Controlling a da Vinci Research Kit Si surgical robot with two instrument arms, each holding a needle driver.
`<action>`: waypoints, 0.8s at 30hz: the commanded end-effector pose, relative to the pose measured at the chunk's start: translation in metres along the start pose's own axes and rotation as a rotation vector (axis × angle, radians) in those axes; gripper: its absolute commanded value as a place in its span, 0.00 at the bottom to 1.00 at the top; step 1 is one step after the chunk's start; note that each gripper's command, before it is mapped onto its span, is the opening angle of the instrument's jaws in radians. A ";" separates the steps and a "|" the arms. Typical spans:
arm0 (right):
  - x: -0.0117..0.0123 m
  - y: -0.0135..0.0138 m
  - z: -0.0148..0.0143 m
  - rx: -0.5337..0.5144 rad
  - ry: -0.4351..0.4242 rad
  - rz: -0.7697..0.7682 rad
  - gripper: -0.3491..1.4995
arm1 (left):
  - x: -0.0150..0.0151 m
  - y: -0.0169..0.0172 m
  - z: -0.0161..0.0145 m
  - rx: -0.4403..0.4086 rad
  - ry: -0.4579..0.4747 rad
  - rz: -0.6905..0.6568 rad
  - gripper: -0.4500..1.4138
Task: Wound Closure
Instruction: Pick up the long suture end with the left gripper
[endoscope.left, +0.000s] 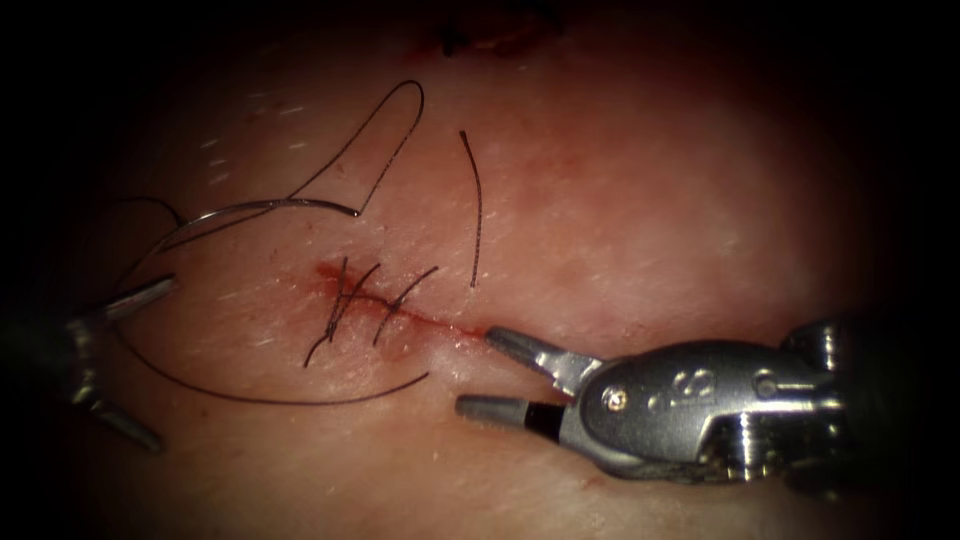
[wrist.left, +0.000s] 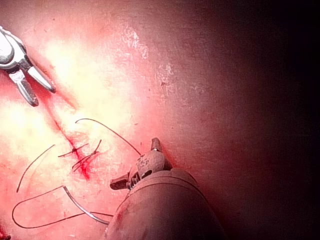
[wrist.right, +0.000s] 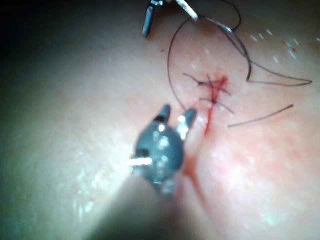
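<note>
While both tools hover with nothing in them, the scene sorts by bulk as follows.

Tissue: the tissue (endoscope.left: 640, 180) is a broad pale slab, moist and glistening; I judge it soft and yielding, likely to tear if pinched hard near an edge.

Right gripper: the right gripper (endoscope.left: 490, 375) comes in from the right, jaws spread apart and empty, tips at the right end of the cut.

Left gripper: the left gripper (endoscope.left: 145, 365) sits at the left edge, well left of the cut, jaws wide apart, holding nothing; the thread passes close by its upper jaw.

Cut: the cut (endoscope.left: 400, 310) runs slantwise at the centre, crossed by three dark stitches, with red fluid (endoscope.left: 328, 272) at its left end.

Needle: the needle (endoscope.left: 270, 208) lies flat on the tissue, up and left of the cut, free of it. It looks stiff, thin and slick; a firm hold on its body, back from the point, seems best.

Thread: the thread (endoscope.left: 280, 400) loops loosely around the stitches; limp, light, easily snagged.

Cut end: a loose piece of thread (endoscope.left: 478, 210) lies just right of the stitches.
</note>
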 end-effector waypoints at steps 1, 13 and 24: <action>-0.0002 -0.0015 0.0004 0.006 0.000 0.005 0.44 | 0.0007 0.0012 0.0010 -0.014 -0.036 0.018 0.85; -0.0001 -0.0014 0.0003 0.006 -0.003 0.006 0.43 | -0.0040 0.0017 0.0017 -0.121 -0.275 0.194 0.75; -0.0001 -0.0015 0.0003 0.007 -0.003 0.006 0.43 | -0.0061 -0.0023 0.0020 -0.115 -0.297 0.243 0.69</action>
